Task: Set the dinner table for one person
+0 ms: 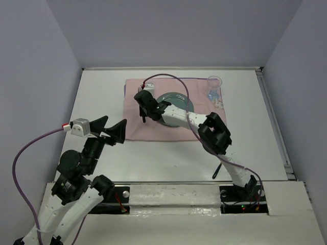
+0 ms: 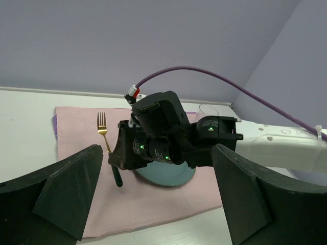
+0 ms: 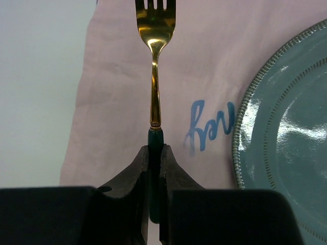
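Note:
The white dinner table [image 1: 102,158] carries a pink cloth [image 1: 134,128] with a blue-green plate [image 1: 175,97] on it. My right gripper [image 1: 143,113] is shut on the dark green handle of a gold fork [image 3: 155,76], held over the cloth just left of the plate [image 3: 286,143]. The fork [image 2: 106,139] also shows in the left wrist view, tines pointing away. My left gripper [image 1: 113,127] is open and empty, hovering at the cloth's near left corner. A clear glass [image 1: 215,81] stands at the cloth's far right corner.
A small blue-and-white item [image 1: 213,96] lies on the cloth near the glass. A dark utensil [image 1: 216,170] lies on the table beside the right arm's base. Grey walls close in the table on three sides.

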{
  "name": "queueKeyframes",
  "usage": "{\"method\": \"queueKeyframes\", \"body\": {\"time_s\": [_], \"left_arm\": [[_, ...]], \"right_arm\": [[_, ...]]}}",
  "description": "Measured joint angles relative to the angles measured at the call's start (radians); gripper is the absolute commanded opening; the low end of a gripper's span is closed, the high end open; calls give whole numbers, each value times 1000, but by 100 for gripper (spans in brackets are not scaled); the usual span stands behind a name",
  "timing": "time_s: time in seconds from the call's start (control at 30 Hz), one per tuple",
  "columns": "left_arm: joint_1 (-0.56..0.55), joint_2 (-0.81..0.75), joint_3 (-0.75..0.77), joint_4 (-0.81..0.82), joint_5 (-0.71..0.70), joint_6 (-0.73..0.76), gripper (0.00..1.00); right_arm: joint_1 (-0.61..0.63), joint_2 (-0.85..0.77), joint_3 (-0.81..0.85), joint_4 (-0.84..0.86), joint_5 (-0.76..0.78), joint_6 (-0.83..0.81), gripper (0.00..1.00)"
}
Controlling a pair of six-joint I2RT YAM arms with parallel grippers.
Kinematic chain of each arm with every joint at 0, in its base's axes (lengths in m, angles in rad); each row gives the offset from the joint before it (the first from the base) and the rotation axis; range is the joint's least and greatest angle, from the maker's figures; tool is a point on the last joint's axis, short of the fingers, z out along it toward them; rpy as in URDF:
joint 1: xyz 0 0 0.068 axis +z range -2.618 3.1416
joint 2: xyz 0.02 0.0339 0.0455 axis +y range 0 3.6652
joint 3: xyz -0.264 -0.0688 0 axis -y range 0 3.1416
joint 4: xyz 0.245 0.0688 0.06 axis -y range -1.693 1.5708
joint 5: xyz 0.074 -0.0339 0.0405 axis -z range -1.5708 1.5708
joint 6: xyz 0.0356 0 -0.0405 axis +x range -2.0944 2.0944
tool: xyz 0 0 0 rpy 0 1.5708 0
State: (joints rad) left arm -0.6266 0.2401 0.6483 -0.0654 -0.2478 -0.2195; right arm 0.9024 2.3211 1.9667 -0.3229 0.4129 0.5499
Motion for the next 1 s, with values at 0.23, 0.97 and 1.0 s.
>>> {"method": "queueKeyframes", "body": {"time_s": [0.23, 0.97, 1.0], "left_arm": [[0, 0, 0, 0, 0, 0, 99], [0, 26, 0, 1, 11, -1, 99], [0, 26, 0, 1, 11, -1, 99]], "right_arm": [[-13, 63, 35, -7, -43, 34, 0], [-25, 98, 31, -35, -55, 196, 33], [-25, 98, 31, -35, -55, 195, 33]]}}
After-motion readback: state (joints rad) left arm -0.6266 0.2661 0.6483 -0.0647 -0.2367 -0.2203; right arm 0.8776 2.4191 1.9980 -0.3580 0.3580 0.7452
